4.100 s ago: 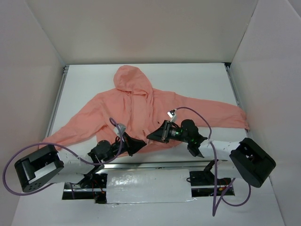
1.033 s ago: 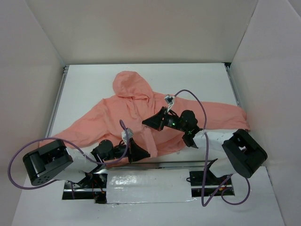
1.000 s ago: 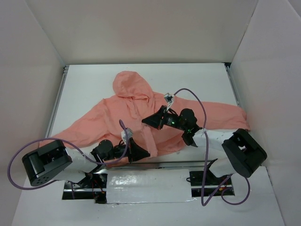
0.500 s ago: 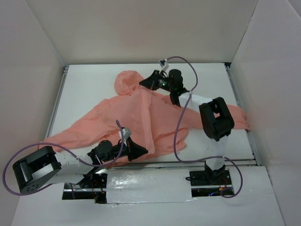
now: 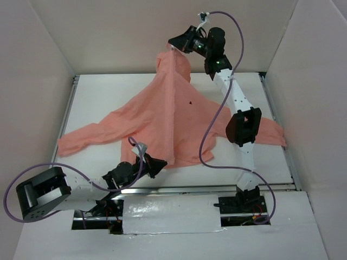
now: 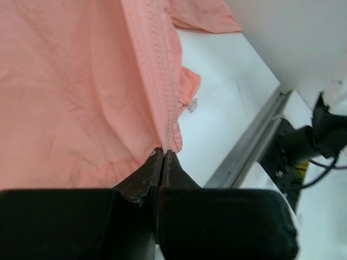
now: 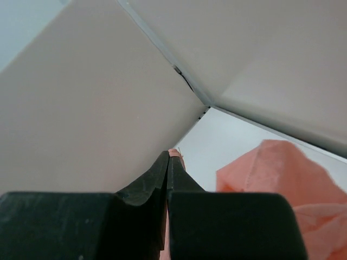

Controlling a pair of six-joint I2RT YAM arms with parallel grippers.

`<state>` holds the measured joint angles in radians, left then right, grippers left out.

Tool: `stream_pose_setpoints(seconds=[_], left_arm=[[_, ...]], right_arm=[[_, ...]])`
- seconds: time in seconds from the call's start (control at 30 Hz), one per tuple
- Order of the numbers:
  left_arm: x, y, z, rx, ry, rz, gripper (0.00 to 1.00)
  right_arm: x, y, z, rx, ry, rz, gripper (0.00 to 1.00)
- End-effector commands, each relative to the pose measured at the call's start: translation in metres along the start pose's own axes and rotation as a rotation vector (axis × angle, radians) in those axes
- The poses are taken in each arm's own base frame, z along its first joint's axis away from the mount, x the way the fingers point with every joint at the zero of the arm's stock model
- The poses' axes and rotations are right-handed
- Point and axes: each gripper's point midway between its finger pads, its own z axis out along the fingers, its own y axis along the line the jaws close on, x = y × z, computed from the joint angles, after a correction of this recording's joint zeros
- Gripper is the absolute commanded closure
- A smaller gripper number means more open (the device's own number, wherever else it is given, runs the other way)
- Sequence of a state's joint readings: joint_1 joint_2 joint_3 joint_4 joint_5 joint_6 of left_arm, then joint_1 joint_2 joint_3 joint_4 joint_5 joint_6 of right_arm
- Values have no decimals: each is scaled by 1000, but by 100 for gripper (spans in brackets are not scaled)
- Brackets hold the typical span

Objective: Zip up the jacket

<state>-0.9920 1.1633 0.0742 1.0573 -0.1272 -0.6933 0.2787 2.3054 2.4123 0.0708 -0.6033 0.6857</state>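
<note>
The right gripper point(image 5: 174, 46) has swung from mid-frame up to the top centre, jaws pressed on a scrap of pink, dragging the jacket point(image 5: 162, 114) into a taut tent. The left gripper point(image 6: 163, 156) pinches the hem at lower centre. The zipper point(image 6: 157, 81) looks closed, so the task is probably nearly done.

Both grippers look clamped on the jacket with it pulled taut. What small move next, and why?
Probably open both grippers and let go of the jacket. The right one holds the jacket raised by its top near the back wall, the left gripper pins the hem, and the zipper by the hem looks closed, so the pull seems done.
</note>
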Motion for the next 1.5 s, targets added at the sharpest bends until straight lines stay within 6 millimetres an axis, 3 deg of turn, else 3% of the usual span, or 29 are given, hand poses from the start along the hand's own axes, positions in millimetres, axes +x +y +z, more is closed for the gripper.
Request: stream_pose_setpoints(seconds=[0.0, 0.3, 0.37, 0.4, 0.47, 0.5, 0.53, 0.6, 0.63, 0.67, 0.7, 0.73, 0.77, 0.8, 0.83, 0.87, 0.9, 0.93, 0.97, 1.0, 1.03, 1.07, 1.1, 1.13, 1.17, 1.2, 1.27, 1.3, 1.47], left_arm=[[55, 15, -15, -56, 209, -9, 100], [53, 25, -15, -131, 210, -15, 100], [52, 32, -16, -178, 219, -12, 85], [47, 30, -16, -181, 205, -13, 80], [43, 32, -17, -215, 216, -4, 56], [37, 31, -18, -225, 205, -10, 31], [33, 33, -18, -250, 198, -9, 21], [23, 33, -22, -294, 200, -8, 1], [18, 34, -23, -317, 196, -11, 1], [-6, 28, -20, -342, 138, -16, 1], [-1, 41, -32, -433, 183, -21, 1], [-24, 32, -29, -460, 140, -40, 1], [-40, 40, -37, -538, 98, -36, 1], [-39, 51, -53, -628, 132, -33, 1], [-65, 45, -54, -658, 79, -61, 1], [-83, 48, -64, -714, 29, -63, 1], [-86, 56, -80, -785, 51, -59, 0], [-114, 52, -86, -805, -9, -79, 1], [-130, 51, -94, -821, -40, -84, 1], [-136, 56, -110, -873, -14, -57, 1], [-166, 49, -122, -889, -82, -85, 1], [-182, 51, -134, -931, -124, -79, 1], [-193, 50, -146, -958, -153, -74, 1], [-210, 47, -165, -997, -187, -70, 1], [-219, 46, -179, -1023, -222, -70, 1], [-231, 47, -193, -1067, -276, -61, 1], [-244, 43, -220, -1105, -309, -50, 1], [-249, 44, -230, -1124, -335, -42, 1], [-252, 48, -263, -1145, -404, -14, 1]], right_arm=[[-100, 25, -31, 35, -255, -169, 100], [-86, 21, -32, 36, -203, -158, 99], [-84, 22, -32, 28, -195, -152, 81], [-85, 23, -33, 27, -195, -154, 80], [-91, 28, -34, 38, -202, -155, 69], [-100, 36, -37, 32, -215, -169, 46], [-104, 39, -40, 32, -222, -172, 34], [-113, 42, -47, 42, -234, -177, 22], [-122, 51, -53, 38, -246, -184, 21], [-126, 51, -59, 46, -245, -179, 20], [-133, 65, -67, 38, -251, -177, 15], [-135, 69, -71, 41, -250, -177, 9], [-135, 74, -77, 53, -239, -173, 0], [-138, 87, -89, 72, -239, -180, 0], [-137, 90, -96, 95, -233, -175, 0], [-122, 73, -103, 184, -191, -145, 0], [-131, 99, -126, 203, -210, -167, 0], [-125, 100, -138, 248, -199, -158, 0], [-88, 71, -151, 340, -118, -113, 0], [-100, 112, -182, 328, -171, -153, 0], [-90, 116, -197, 345, -166, -160, 0], [-54, 96, -212, 399, -105, -143, 0], [-62, 136, -245, 376, -165, -190, 0], [-57, 134, -263, 432, -192, -194, 0], [-29, 120, -279, 484, -151, -175, 0], [-33, 149, -308, 471, -208, -206, 0], [-5, 138, -338, 564, -187, -180, 0], [-4, 157, -361, 561, -225, -198, 0], [35, 155, -425, 694, -282, -148, 0]])
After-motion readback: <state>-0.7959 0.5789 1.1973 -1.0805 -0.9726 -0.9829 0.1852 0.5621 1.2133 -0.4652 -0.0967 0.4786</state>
